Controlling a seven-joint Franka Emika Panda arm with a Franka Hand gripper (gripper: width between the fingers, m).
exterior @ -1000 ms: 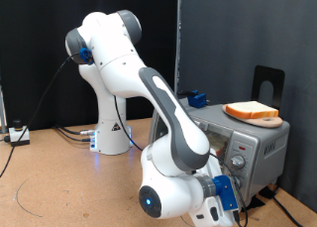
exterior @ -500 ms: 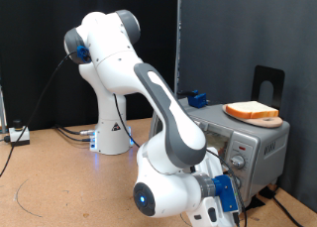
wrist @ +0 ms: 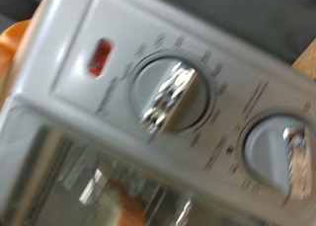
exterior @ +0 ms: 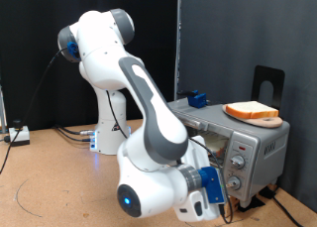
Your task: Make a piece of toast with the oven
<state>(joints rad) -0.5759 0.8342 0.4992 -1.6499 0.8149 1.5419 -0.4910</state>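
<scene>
Exterior view: big white arm bent low in front of the oven, down near the table. Gripper hidden behind the arm's wrist and the blue part, but the fingers are apart. Silver-grey oven at the exterior view's right, with round knobs on its front panel. One piece of toast flat on top of the oven, on a light wooden board, pale on its face and brown round the edge. Glass door partly hidden by the arm, with something orange inside. Black stand behind the toast. Small blue thing behind the oven. Wooden table under it all, with cables near the arm's base

Wrist view: very close to the oven's front panel, and blurry. Two round grey knobs, one in the middle of the picture and one cut off at the edge, each with a shiny silver bar across it. Small red light beside the middle knob. Tiny marks round the knobs, too blurry to read. Glass door below the panel, with something pale brown behind the glass, too blurry to name. Bit of orange at the corner. No fingers seen
</scene>
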